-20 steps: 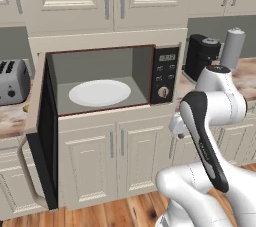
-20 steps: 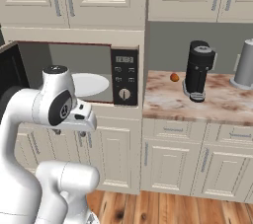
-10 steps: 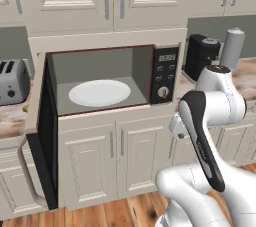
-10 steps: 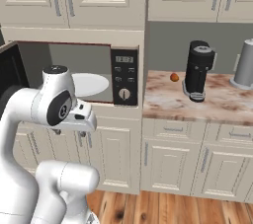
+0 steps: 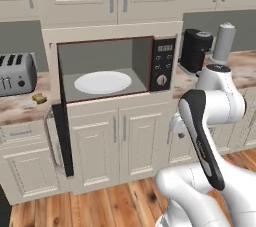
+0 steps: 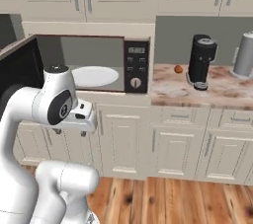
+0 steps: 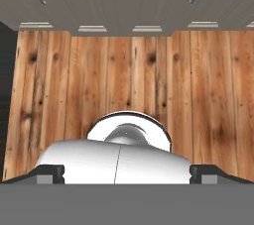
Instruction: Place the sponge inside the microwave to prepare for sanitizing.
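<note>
The microwave (image 5: 112, 68) is built in above the lower cabinets, and its black glass door (image 5: 60, 136) hangs open to the left. A white round plate (image 5: 102, 82) lies in the grey cavity. The sponge (image 5: 39, 98), a small yellow block, rests on the counter left of the microwave, in front of the toaster. My gripper (image 6: 73, 130) hangs low in front of the cabinet doors below the microwave (image 6: 94, 65) and points down at the floor. In the hand view its fingertips (image 7: 49, 173) stand wide apart, open, with nothing between them.
A silver toaster (image 5: 15, 73) stands at the far left of the counter. A black coffee machine (image 6: 201, 60), a silver cylinder (image 6: 244, 55) and a small orange object (image 6: 178, 69) sit on the counter to the right. Wooden floor (image 7: 129, 75) lies under the hand.
</note>
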### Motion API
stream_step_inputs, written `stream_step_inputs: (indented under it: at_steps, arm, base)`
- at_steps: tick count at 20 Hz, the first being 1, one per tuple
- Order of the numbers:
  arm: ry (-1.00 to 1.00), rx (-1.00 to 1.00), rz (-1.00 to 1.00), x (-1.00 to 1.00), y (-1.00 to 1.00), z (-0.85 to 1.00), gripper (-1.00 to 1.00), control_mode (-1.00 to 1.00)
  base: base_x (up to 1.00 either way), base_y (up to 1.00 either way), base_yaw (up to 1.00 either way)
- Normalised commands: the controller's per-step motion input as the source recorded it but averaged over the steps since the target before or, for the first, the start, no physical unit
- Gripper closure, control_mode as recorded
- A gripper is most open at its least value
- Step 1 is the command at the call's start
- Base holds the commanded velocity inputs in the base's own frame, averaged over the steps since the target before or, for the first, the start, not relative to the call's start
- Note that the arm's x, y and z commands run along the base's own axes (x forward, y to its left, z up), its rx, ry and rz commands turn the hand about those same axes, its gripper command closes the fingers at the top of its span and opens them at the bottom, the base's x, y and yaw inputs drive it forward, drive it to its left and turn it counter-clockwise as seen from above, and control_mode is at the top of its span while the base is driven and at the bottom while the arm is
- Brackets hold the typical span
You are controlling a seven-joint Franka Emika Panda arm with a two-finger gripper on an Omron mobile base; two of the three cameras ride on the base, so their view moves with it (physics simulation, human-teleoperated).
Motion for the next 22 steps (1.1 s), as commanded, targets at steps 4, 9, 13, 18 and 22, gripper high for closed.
stream_step_inputs:
  at_steps: [4,9,13,18,22]
  arm:
    - [0.00,0.00,0.00,0.00,0.00,0.00,-1.00,1.00]
    - [0.00,0.00,0.00,0.00,0.00,0.00,-1.00,1.00]
    - [0.00,0.00,0.00,0.00,0.00,0.00,-1.00,1.00]
    - [0.00,0.00,0.00,0.00,0.00,0.00,-1.00,1.00]
    - [0.00,0.00,0.00,0.00,0.00,0.00,-1.00,1.00]
  base:
    - [-0.77,0.56,-0.06]
    - [-0.54,0.48,-0.05]
    - [-0.44,0.52,-0.03]
    - [-0.33,0.80,0.01]
    - [-0.23,0.93,0.11]
